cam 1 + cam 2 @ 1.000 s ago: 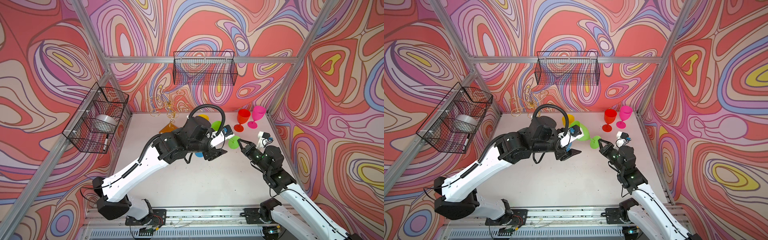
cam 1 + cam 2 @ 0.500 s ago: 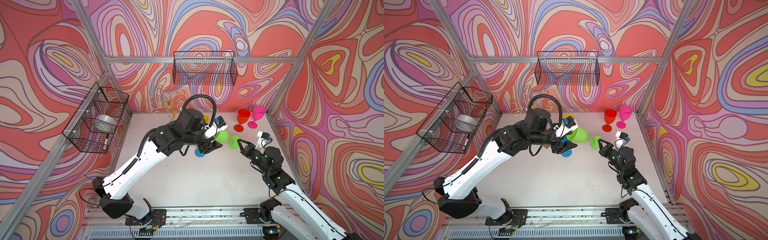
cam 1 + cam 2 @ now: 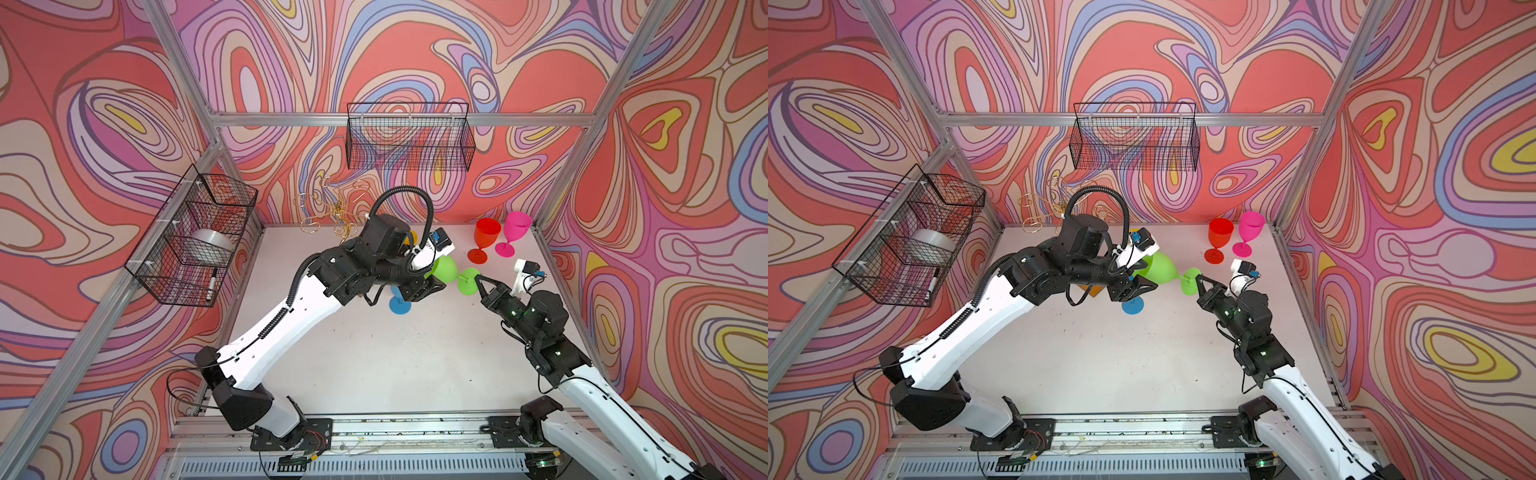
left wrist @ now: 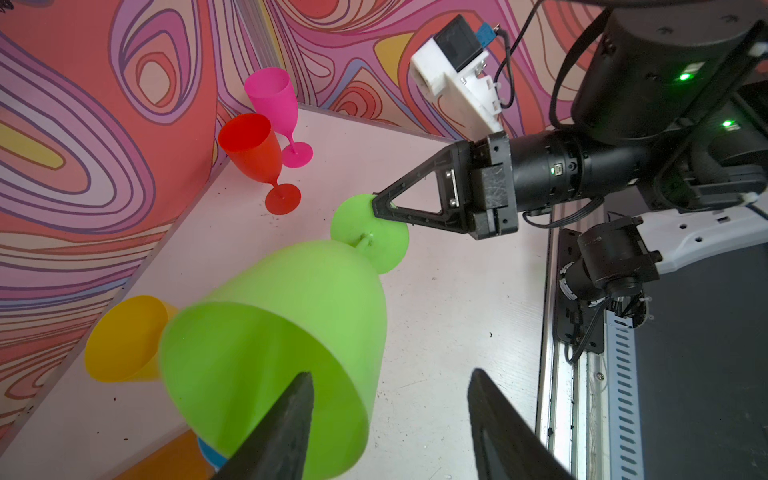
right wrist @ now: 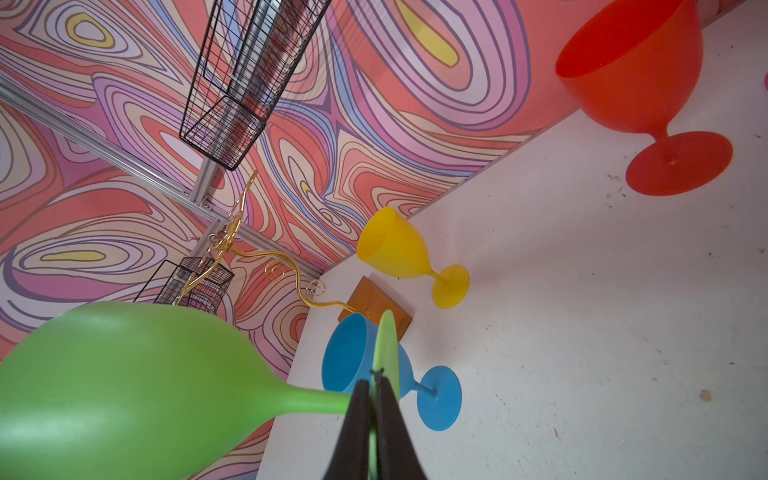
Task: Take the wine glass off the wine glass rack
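Note:
The green wine glass (image 3: 444, 268) (image 3: 1158, 268) hangs tilted above the table, clear of the wine glass rack. My right gripper (image 3: 482, 282) (image 5: 376, 386) is shut on the edge of its foot (image 4: 370, 232). The left gripper (image 4: 390, 372) (image 3: 1142, 286) stands open at the bowl's rim (image 4: 291, 311); one finger overlaps the bowl's mouth, the other stands clear of it. The rack, a gold wire tree (image 3: 332, 208) (image 5: 249, 249) on an amber base (image 5: 374, 299), stands at the back left with no glass on the arms that show.
A blue glass (image 3: 400, 305) stands under the left gripper, a yellow one (image 5: 399, 249) beside the rack's base. Red (image 3: 486, 237) and pink (image 3: 517, 226) glasses stand in the back right corner. Black wire baskets hang on the back wall (image 3: 409, 137) and left wall (image 3: 195, 232).
The left arm has moved only a little, keeping its gripper at the green bowl, and its jaws have narrowed somewhat. The right gripper has kept its hold on the foot.

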